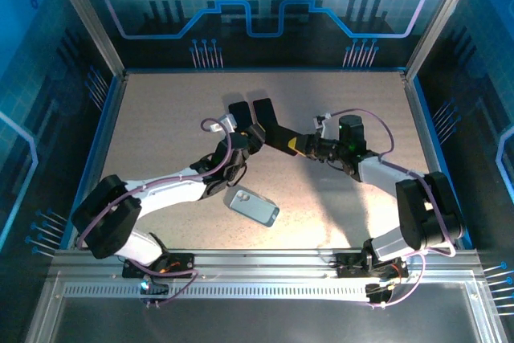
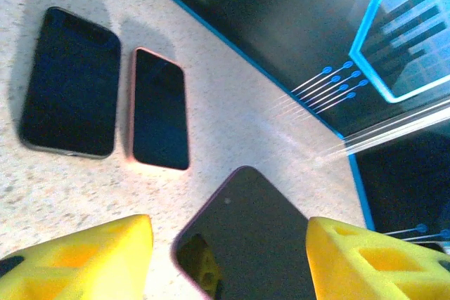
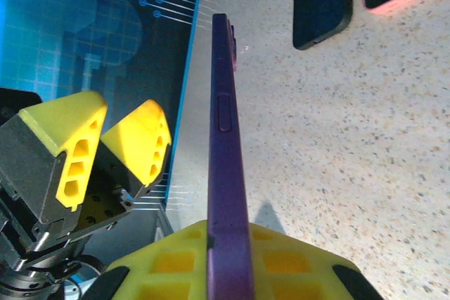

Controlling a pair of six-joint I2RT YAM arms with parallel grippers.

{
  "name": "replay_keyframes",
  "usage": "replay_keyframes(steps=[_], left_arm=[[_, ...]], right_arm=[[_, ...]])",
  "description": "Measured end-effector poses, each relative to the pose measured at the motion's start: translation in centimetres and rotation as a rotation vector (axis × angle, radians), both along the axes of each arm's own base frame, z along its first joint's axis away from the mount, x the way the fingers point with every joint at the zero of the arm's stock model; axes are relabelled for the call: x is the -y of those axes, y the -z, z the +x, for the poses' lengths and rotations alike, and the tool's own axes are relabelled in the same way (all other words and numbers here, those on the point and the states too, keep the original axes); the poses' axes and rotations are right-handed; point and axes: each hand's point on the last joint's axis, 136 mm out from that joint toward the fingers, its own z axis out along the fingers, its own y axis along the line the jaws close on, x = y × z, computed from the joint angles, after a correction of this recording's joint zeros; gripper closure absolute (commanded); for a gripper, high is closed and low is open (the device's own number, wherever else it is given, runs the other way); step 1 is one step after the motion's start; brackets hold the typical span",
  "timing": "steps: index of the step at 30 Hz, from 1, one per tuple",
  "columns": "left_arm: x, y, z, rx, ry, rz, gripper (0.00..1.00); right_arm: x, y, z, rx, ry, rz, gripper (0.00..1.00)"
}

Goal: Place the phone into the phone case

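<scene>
Near the middle of the surface (image 1: 161,118), the left arm (image 1: 161,190) and the right arm (image 1: 385,170) are meeting, well inside every edge. Toward the far edge, a black phone (image 2: 70,82) and a pink-rimmed phone (image 2: 160,110) are lying flat side by side, just apart. Closer to the near edge, a pale case (image 1: 251,206) is lying flat. The right pincer (image 3: 228,251) is clamping one end of the purple-edged phone (image 3: 223,124), holding it above the surface. The left pincer (image 2: 228,226) is standing open, its yellow fingers (image 2: 77,258) facing the phone's flat face without touching it.
</scene>
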Motion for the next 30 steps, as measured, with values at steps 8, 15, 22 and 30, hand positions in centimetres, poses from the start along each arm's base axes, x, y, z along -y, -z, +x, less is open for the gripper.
replay_keyframes(steps=[8, 15, 22, 30], left_arm=[[-2.3, 3.1, -3.7, -0.194, 0.063, 0.182, 0.67], [-2.5, 7.0, -8.2, -0.413, 0.213, 0.241, 0.94], [-1.1, 12.1, -12.7, -0.617, 0.362, 0.258, 1.0], [1.0, 16.1, -14.7, -0.749, 0.449, 0.245, 1.0]], right_arm=[[0.8, -0.1, -0.6, -0.021, -0.009, -0.067, 1.0], [1.6, -0.3, -1.5, -0.025, -0.035, -0.125, 1.0], [2.1, 0.2, -2.9, -0.059, -0.055, -0.158, 1.0], [2.4, -0.1, -4.1, -0.068, -0.068, -0.173, 1.0]])
